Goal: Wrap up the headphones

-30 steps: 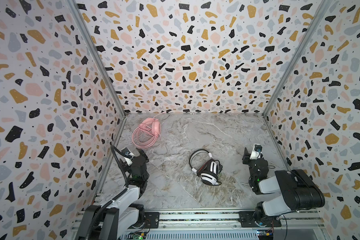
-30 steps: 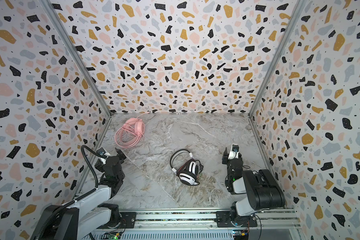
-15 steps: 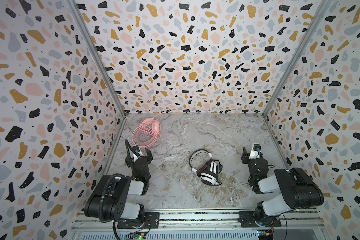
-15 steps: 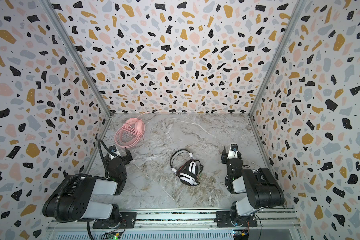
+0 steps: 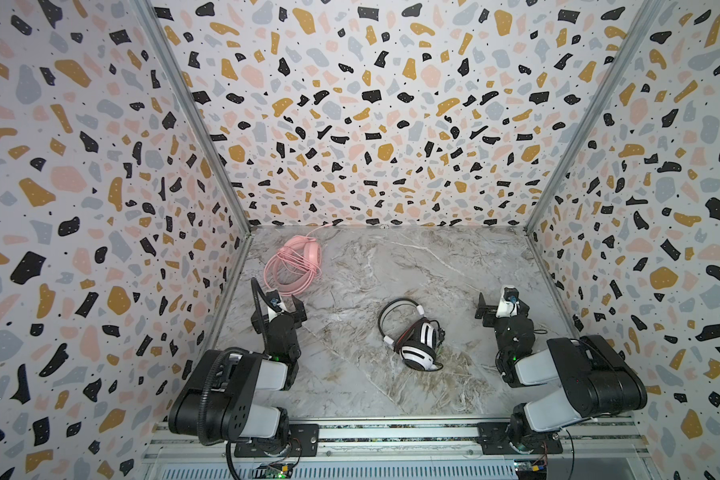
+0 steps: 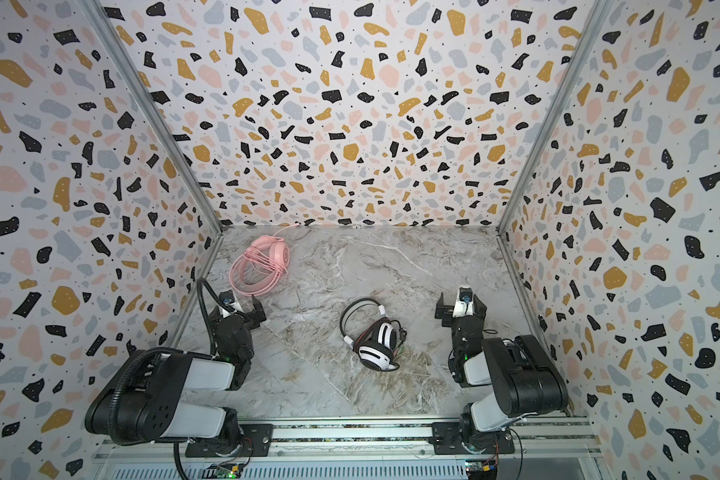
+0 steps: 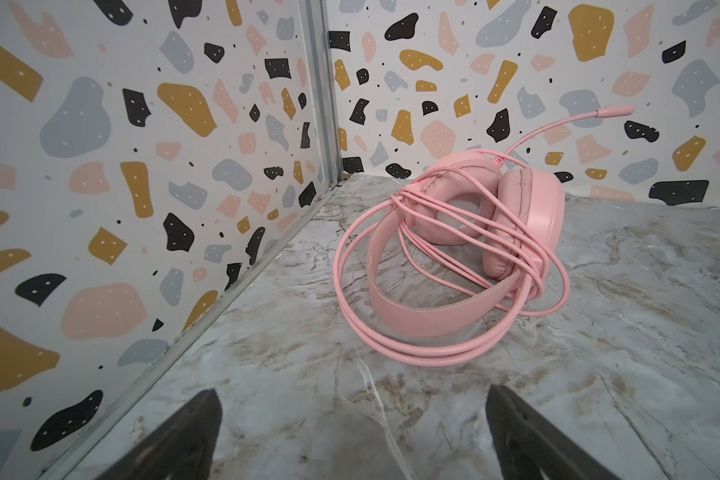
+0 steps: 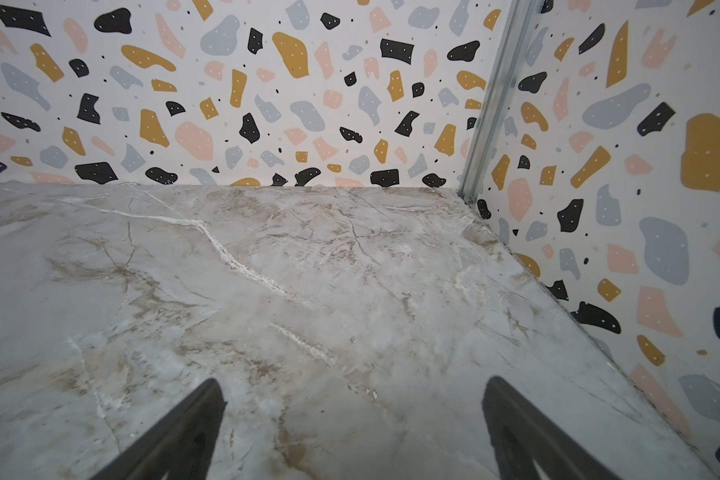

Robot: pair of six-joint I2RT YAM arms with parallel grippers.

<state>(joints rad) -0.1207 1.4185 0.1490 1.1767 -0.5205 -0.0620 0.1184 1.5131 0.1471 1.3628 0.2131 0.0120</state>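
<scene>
Two headsets lie on the marble worktop, and neither is held. The left gripper and the right gripper both stand with the jaws wide apart and nothing between them. Both arms are folded low by the near edge.

The pink headset lies close to the far left corner, straight ahead of the left gripper and near to it, but not touching. Its pink cord goes in several loops around the band and the ear cups. This looks wrapped already, though loosely, I think.

The white-and-black headset lies near the middle of the worktop, a little toward the near edge, between the two arms. Its long axis runs slantwise: the band points to the far left, the ear cups to the near right. The thin cords seem gathered at the cups, but they are too small to be sure.

The right gripper is the nearer one to it. However, this gripper faces the far right corner, so the headset lies to its left side and is absent from the right wrist view. Any coming move there needs a turn to the left first.
</scene>
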